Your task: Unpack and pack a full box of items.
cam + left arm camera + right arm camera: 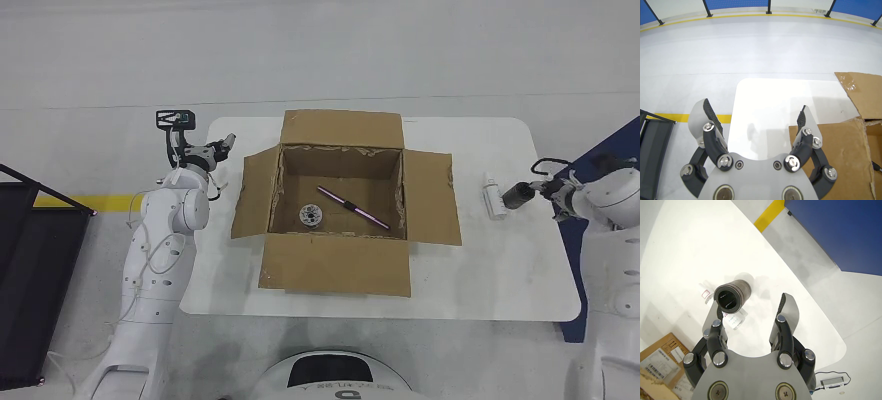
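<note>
**Box open at table centre; both grippers spread, nothing clamped**

The cardboard box stands in the middle of the white table, with all four flaps folded outward and its inside open to the top view. On its floor lies a purple pen, slanting from about 10 o'clock to 4 o'clock. A round metal part lies apart from the pen, near the 8 o'clock side of the floor.

At 3 o'clock from the box, past the flap on that side, a white bottle lies on its side on the table. A dark hollow cylinder is just beside the bottle, on its 3 o'clock side.

The right gripper is at that same spot, with its fingers wide apart. The cylinder sits against the tip of one finger only; the other finger stands well clear of it, so nothing is pinched. Whether the cylinder rests on the table or on the bottle cannot be told.

The left gripper is at about 10 o'clock from the box, over the table's far corner on that side. Its fingers are likewise spread, with bare table between them; the near box flap lies just beside one finger.
</note>
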